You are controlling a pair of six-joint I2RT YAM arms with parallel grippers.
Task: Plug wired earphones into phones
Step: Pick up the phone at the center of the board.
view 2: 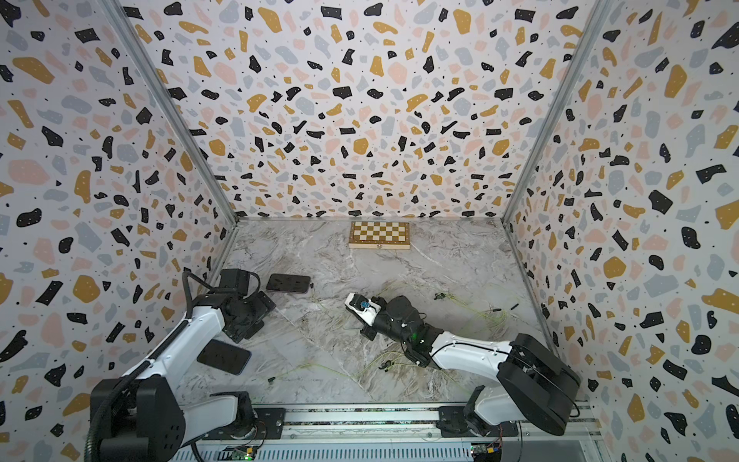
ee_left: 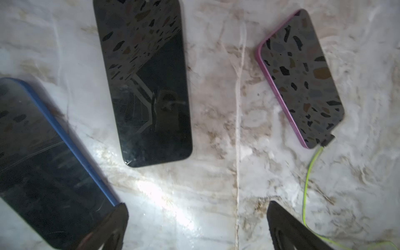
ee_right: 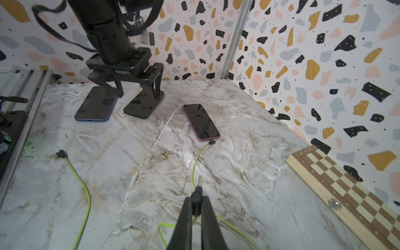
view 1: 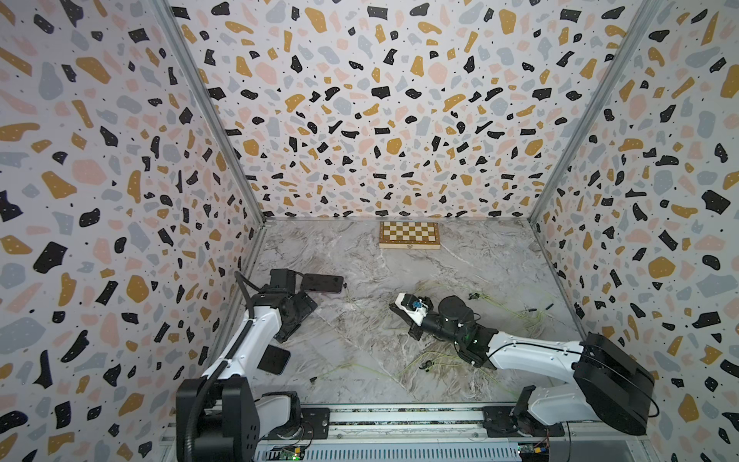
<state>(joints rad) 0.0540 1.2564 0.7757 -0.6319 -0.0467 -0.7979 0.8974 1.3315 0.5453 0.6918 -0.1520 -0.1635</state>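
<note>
We're one down, two to go: the pink-edged black phone [ee_right: 201, 122] on the marble table [ee_right: 249, 134] has its yellow-green earphone cable [ee_right: 194, 164] in, the blue-edged phone [ee_right: 95, 106] and plain black phone [ee_right: 140, 106] don't, the right gripper [ee_right: 197, 200] has fingers clamped on the next black plug [ee_right: 198, 191], and the left gripper [ee_left: 197, 207] has fingers wide apart.

Three glossy black phones lie flat, screens up: a blue-edged phone [ee_right: 95, 104] just beside a plain black phone [ee_left: 145, 82], and a pink-edged phone [ee_right: 201, 122] apart from them. A yellow-green earphone cable [ee_right: 195, 160] is plugged into the pink one (by an angled black plug [ee_right: 211, 142]). A loose plug [ee_right: 59, 154] lies flat, and a raised plug [ee_right: 198, 191] sits pinched in the right gripper [ee_right: 197, 202].
</note>
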